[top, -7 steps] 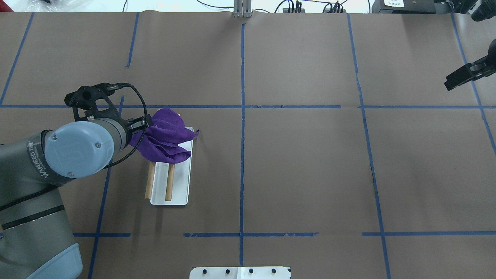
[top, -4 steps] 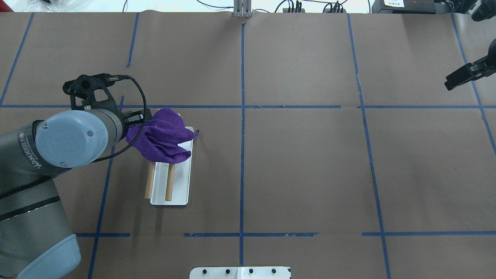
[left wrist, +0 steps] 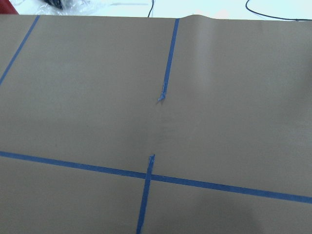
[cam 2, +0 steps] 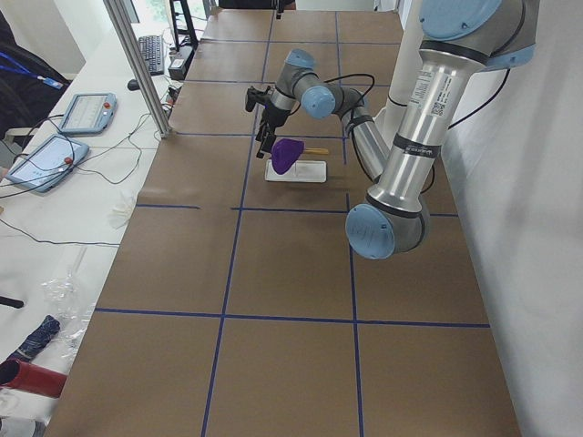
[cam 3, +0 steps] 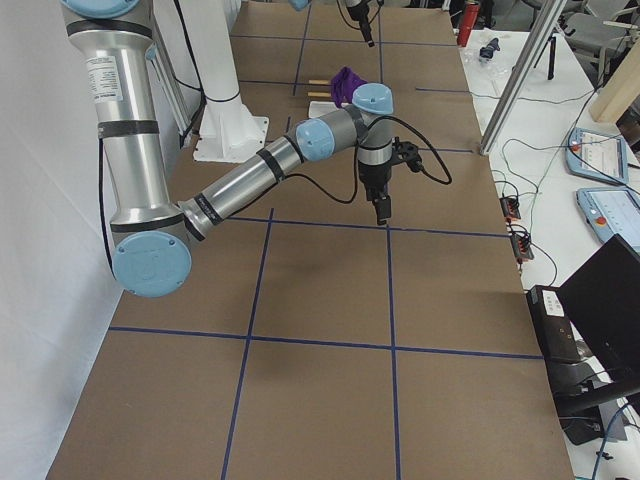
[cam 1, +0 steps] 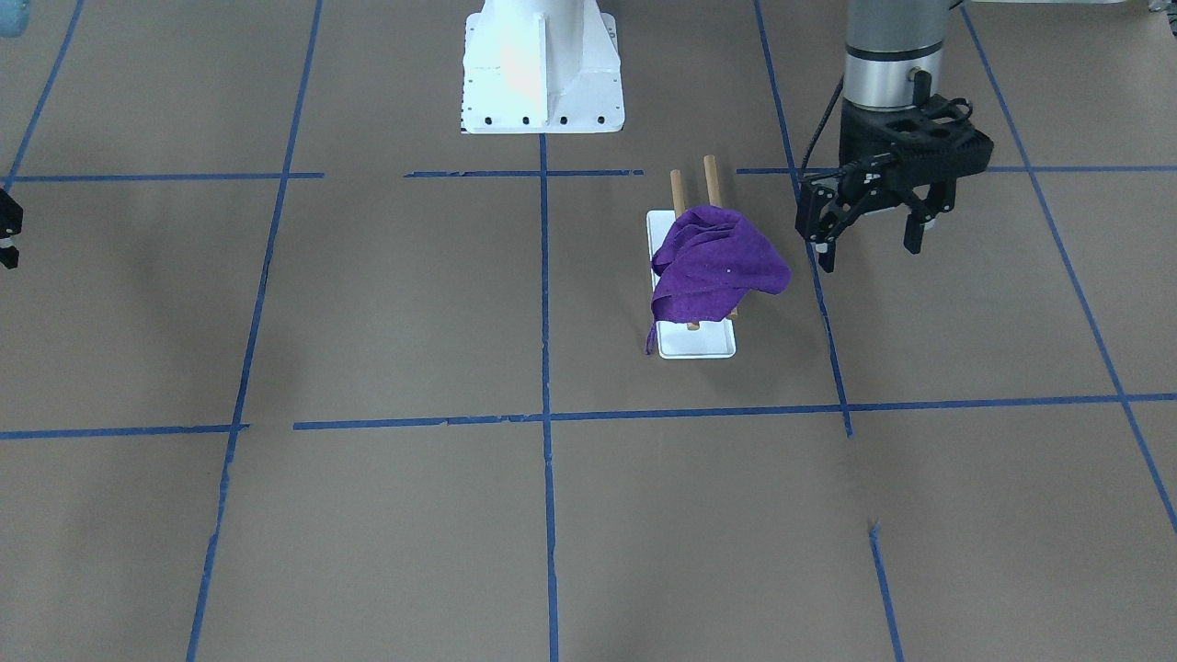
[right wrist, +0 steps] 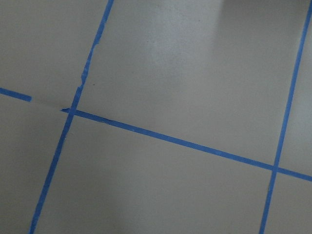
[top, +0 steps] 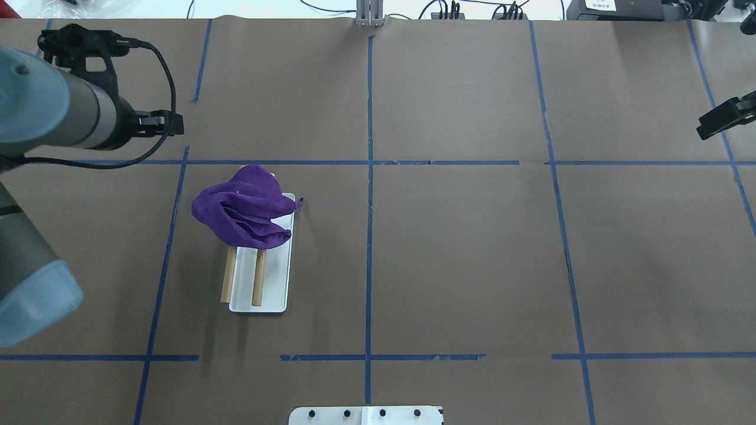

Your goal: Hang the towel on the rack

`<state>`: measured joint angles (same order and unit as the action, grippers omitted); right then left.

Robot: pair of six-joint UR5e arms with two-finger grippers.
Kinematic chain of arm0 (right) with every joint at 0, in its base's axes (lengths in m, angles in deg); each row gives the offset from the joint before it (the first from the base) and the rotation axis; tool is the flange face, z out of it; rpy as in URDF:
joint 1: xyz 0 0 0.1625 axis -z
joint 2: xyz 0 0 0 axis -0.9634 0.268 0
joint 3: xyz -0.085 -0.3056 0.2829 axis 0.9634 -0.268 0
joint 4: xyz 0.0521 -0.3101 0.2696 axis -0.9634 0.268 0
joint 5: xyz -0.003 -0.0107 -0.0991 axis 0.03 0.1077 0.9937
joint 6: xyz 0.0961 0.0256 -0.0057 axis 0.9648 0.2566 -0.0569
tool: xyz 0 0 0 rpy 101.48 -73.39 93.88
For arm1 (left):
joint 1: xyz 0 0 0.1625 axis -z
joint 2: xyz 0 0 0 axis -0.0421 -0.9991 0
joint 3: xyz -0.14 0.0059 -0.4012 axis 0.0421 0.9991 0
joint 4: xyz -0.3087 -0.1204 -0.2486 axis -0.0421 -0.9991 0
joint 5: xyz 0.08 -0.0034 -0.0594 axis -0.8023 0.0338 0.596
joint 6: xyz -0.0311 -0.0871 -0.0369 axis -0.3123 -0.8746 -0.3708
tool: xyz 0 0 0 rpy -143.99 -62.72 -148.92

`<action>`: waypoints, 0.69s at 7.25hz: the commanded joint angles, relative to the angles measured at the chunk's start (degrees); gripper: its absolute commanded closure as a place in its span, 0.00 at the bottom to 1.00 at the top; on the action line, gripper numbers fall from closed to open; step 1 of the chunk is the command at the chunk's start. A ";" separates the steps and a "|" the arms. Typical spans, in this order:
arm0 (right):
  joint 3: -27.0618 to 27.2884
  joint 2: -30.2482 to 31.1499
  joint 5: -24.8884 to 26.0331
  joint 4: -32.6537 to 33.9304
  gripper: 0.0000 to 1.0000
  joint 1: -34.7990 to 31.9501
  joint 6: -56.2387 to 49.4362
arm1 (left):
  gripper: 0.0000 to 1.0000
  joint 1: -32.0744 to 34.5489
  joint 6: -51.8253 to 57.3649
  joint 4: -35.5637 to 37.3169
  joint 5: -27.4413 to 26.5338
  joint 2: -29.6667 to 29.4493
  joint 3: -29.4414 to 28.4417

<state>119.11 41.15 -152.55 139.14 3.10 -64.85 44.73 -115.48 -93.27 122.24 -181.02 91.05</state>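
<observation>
The purple towel point(top: 245, 206) lies bunched over the far end of the rack point(top: 277, 283), across its two brown rods point(top: 258, 277). One corner hangs off toward the table's middle. In the front-facing view the towel point(cam 1: 717, 262) covers the near half of the rods point(cam 1: 710, 179) above the white base point(cam 1: 699, 345). My left gripper point(cam 1: 869, 246) is open and empty, apart from the towel and off to its side. It shows at the far left of the overhead view point(top: 168, 123). My right gripper point(top: 720, 118) is far off at the table's right edge. It is open.
The large white pedestal point(cam 1: 542, 64) with bolt holes stands at the robot's base, and its edge shows in the overhead view point(top: 366, 415). Blue tape lines point(top: 369, 177) cross the brown paper table cover. Cables and devices lie beyond the far edge.
My left gripper has let go of the towel and drawn back up and to the far left. The towel stays draped on the rods. The right gripper has shifted slightly right.
</observation>
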 commanded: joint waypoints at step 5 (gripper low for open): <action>-16.03 2.90 -6.89 0.36 0.00 -17.21 -28.83 | 0.00 29.79 58.75 0.10 21.42 8.47 -10.09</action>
<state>107.14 43.63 -159.04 139.39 -10.87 -86.97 66.84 -70.73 -92.80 138.48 -174.86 85.73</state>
